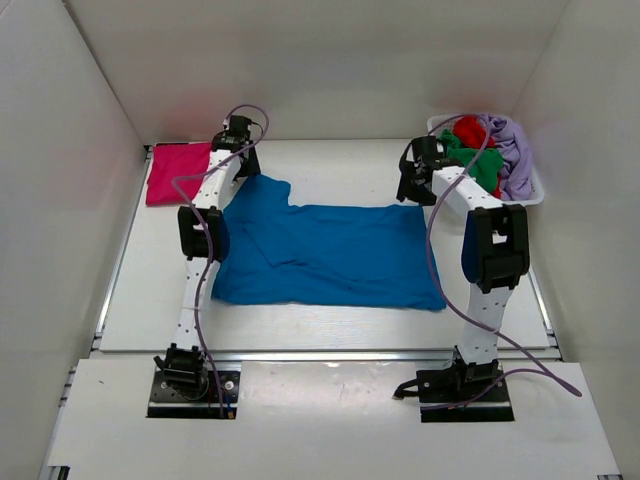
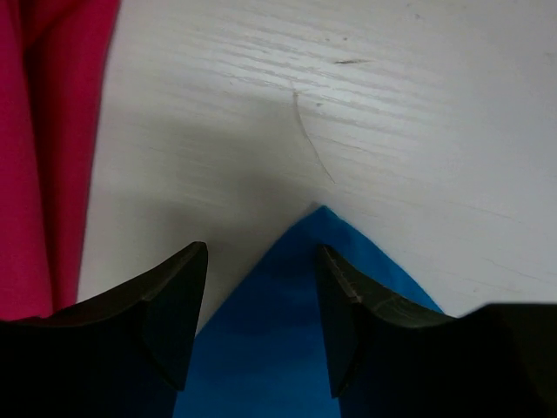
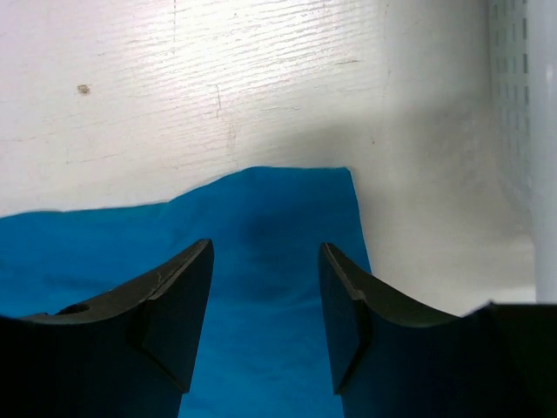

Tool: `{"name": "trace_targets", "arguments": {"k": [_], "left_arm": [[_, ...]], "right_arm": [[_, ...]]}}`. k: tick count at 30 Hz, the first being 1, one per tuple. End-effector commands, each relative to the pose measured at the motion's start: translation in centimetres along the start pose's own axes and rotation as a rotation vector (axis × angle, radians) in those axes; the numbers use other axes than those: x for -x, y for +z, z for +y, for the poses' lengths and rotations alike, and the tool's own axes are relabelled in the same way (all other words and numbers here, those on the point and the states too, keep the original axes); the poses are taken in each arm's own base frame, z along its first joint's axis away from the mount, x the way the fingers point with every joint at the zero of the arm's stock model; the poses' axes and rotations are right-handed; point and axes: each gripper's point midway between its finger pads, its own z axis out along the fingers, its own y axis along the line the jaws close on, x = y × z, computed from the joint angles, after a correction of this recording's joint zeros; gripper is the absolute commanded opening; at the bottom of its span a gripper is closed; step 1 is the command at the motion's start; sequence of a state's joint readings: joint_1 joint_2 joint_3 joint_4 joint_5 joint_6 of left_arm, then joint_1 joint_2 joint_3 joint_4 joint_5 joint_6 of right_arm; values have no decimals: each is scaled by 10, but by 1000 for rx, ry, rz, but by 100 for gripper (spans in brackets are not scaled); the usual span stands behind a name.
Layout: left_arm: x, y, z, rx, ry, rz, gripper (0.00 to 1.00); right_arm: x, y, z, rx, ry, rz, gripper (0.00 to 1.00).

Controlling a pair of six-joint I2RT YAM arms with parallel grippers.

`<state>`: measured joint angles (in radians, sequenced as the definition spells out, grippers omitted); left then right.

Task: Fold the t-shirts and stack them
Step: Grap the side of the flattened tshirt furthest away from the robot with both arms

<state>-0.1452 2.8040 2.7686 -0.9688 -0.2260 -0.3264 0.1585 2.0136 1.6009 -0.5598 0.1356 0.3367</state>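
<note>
A bright blue t-shirt (image 1: 330,255) lies spread flat in the middle of the table. My left gripper (image 1: 243,163) is open over its far left corner (image 2: 287,296), with the fabric between the fingers. My right gripper (image 1: 412,188) is open over its far right corner (image 3: 278,261). A folded magenta-pink t-shirt (image 1: 177,171) lies at the far left and shows in the left wrist view (image 2: 43,157). Green (image 1: 478,160), red (image 1: 467,128) and lavender (image 1: 512,150) t-shirts are heaped in the basket.
A white lattice basket (image 1: 532,196) stands at the far right; its wall shows in the right wrist view (image 3: 522,113). White walls enclose the table on three sides. The arm bases sit at the near edge.
</note>
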Motion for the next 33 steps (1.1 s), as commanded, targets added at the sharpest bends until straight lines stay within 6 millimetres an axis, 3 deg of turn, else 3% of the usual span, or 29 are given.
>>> {"name": "trace_targets", "arguments": {"k": [1, 7, 16, 20, 22, 23, 24, 27, 29, 30, 33], "left_arm": [[24, -25, 1, -17, -35, -43, 64], [21, -20, -19, -152, -40, -22, 64], [21, -17, -17, -180, -39, -12, 70], [20, -15, -18, -210, -45, -3, 73], [20, -16, -23, -227, -40, -1, 63], [19, -15, -22, -234, -42, 3, 45], [19, -16, -21, -228, -42, 4, 38], [16, -15, -21, -225, -34, 13, 34], [14, -16, -25, -222, -22, 13, 18], [14, -17, -23, -224, -28, 19, 5], [7, -15, -17, -214, -40, 51, 0]], "right_arm": [[13, 5, 2, -7, 3, -30, 50], [6, 12, 2, -12, 12, -13, 50], [6, 14, 4, -1, 14, -15, 51], [5, 21, -6, -15, 26, -10, 51], [1, 23, -3, -11, 26, 2, 52], [5, 24, -6, -17, 30, -4, 51], [6, 27, -7, -33, 37, -1, 51], [2, 34, -11, -80, 56, 10, 52], [0, 39, -12, -87, 71, 9, 53], [0, 42, -10, -84, 81, 11, 53], [2, 44, -10, -93, 83, 9, 53]]}}
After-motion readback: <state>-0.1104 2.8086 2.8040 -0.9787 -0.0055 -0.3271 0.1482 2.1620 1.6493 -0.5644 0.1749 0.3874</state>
